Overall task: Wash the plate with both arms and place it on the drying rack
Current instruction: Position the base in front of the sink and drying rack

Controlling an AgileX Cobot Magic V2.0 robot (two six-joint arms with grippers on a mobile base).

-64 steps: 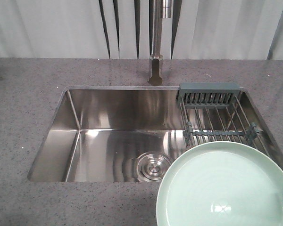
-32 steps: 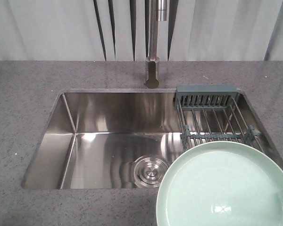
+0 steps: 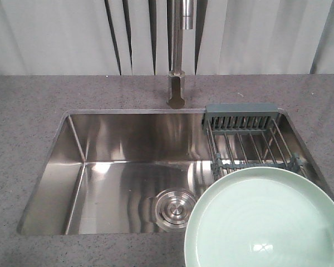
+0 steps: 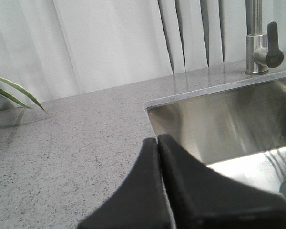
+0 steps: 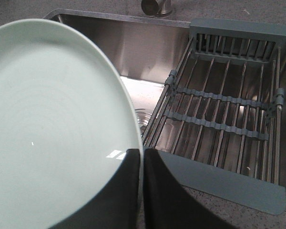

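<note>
Pale mint plate (image 3: 256, 222); grey-green, steel drying rack (image 5: 214, 125); speckled grey counter (image 4: 86, 143).

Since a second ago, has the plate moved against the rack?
Yes: the plate has edged further back over the rack, covering more of its rods.

My L tool (image 4: 158, 139): both fingers pressed flat together along their length, nothing btwn, tips pointing fwd. My R tool (image 5: 141, 152): fingers clamped on rim of plate (image 5: 52, 119), one finger on its face, other on the outer side, only a thin slit btwn. Front view: R tool shows as a black sliver at right edge.
</note>
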